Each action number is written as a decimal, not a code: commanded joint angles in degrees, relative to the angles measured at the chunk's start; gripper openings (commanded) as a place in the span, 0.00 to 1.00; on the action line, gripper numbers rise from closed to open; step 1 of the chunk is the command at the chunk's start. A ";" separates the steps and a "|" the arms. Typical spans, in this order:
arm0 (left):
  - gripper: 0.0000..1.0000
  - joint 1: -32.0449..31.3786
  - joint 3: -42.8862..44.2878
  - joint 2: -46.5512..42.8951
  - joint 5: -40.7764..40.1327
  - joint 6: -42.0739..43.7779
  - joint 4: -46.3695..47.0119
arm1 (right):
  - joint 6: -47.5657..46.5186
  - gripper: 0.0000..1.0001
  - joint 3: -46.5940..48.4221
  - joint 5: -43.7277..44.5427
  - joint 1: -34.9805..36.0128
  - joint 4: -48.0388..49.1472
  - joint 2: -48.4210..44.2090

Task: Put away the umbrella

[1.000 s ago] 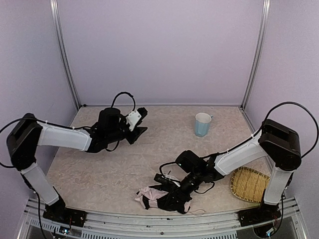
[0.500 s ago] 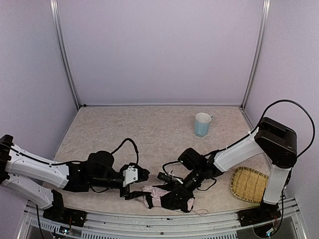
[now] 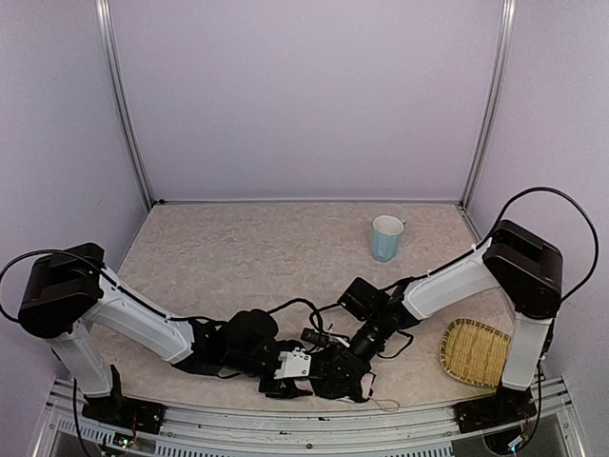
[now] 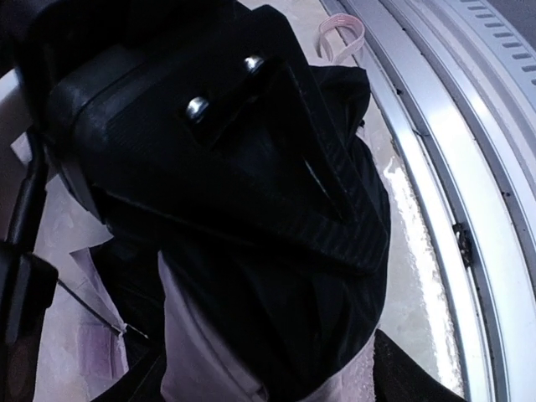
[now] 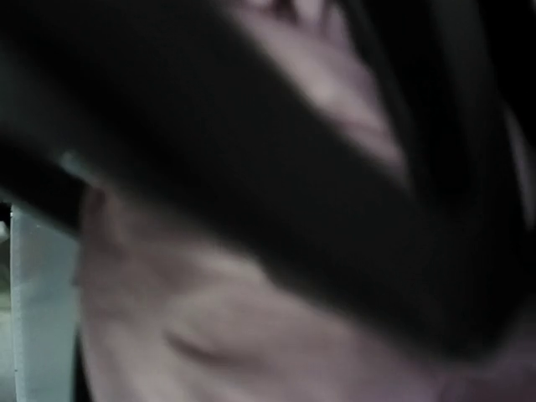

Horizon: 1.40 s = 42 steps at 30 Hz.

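Fabric of the pale pink, black-lined folding umbrella (image 3: 341, 384) could be dragged off the table (image 3: 238, 257) by the wide-spread left hand (image 3: 299, 375); the grip of the right hand (image 3: 344, 360) cannot be told.

No legible text, label, brand, number or sign is found in any of the three views. The right wrist view is too blurred and dark to read anything.

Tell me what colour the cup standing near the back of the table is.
The cup is light blue, and it shows best in the top external view.
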 commanded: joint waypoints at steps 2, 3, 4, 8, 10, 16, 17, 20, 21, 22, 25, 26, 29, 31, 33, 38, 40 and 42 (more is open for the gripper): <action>0.62 -2.01 6.30 7.69 -2.09 3.10 -11.03 | -1.09 0.20 1.10 12.52 -1.13 -5.51 -1.67; 0.58 -2.39 7.19 8.38 -3.14 3.83 -12.34 | -1.15 0.25 2.27 12.76 -1.20 -5.68 -2.62; 0.54 -2.80 7.89 8.87 -4.06 4.37 -13.44 | -1.08 0.27 3.06 13.07 -1.30 -6.07 -3.62; 0.35 -4.73 8.06 9.92 -8.53 5.98 -15.05 | -0.79 0.40 3.68 14.92 -3.47 -7.74 -9.47; 0.29 -5.53 7.14 10.23 -10.22 6.72 -15.17 | -0.68 0.48 2.81 14.37 -5.48 -8.24 -13.06; 0.25 -6.63 4.48 9.66 -12.85 8.33 -14.19 | -2.00 0.57 2.44 14.11 -11.59 -13.68 -20.83; 0.24 -6.69 4.25 9.65 -13.17 8.53 -14.00 | -2.22 0.59 2.42 13.97 -12.82 -14.22 -21.79; 0.24 -7.36 3.85 9.56 -14.25 8.89 -13.32 | -1.05 0.62 1.99 17.37 -16.90 -13.15 -22.69; 0.24 -7.73 3.69 9.56 -14.34 9.01 -13.05 | -0.23 0.61 2.22 18.67 -17.75 -12.45 -21.81; 0.24 -8.16 3.42 9.56 -14.19 9.19 -12.60 | 0.09 0.61 3.22 19.82 -18.38 -12.36 -20.08; 0.25 -8.68 2.57 9.79 -14.01 9.15 -11.32 | -1.42 0.54 7.68 20.60 -18.94 -14.17 -12.69; 0.25 -8.73 2.30 9.96 -14.22 8.94 -10.77 | -2.09 0.52 8.99 19.69 -19.05 -14.55 -10.30; 0.25 -8.64 2.02 10.52 -14.45 9.03 -10.65 | -3.43 0.49 11.74 17.72 -19.78 -15.38 -4.71; 0.25 -8.54 2.30 10.78 -14.01 9.05 -11.16 | -4.19 0.50 12.75 16.01 -20.04 -15.46 -1.71; 0.25 -8.55 2.29 10.70 -13.19 9.12 -11.08 | -5.21 0.50 13.96 13.08 -20.05 -16.02 1.38; 0.25 -8.09 2.39 10.20 -11.81 8.96 -10.93 | -6.14 0.46 15.72 6.72 -19.18 -17.93 6.93; 0.25 -7.84 2.42 10.07 -11.80 9.07 -11.07 | -6.74 0.45 15.12 5.21 -18.11 -18.21 7.19; 0.25 -7.62 2.42 9.91 -11.64 9.03 -10.96 | -7.14 0.39 14.23 1.12 -17.39 -17.95 7.36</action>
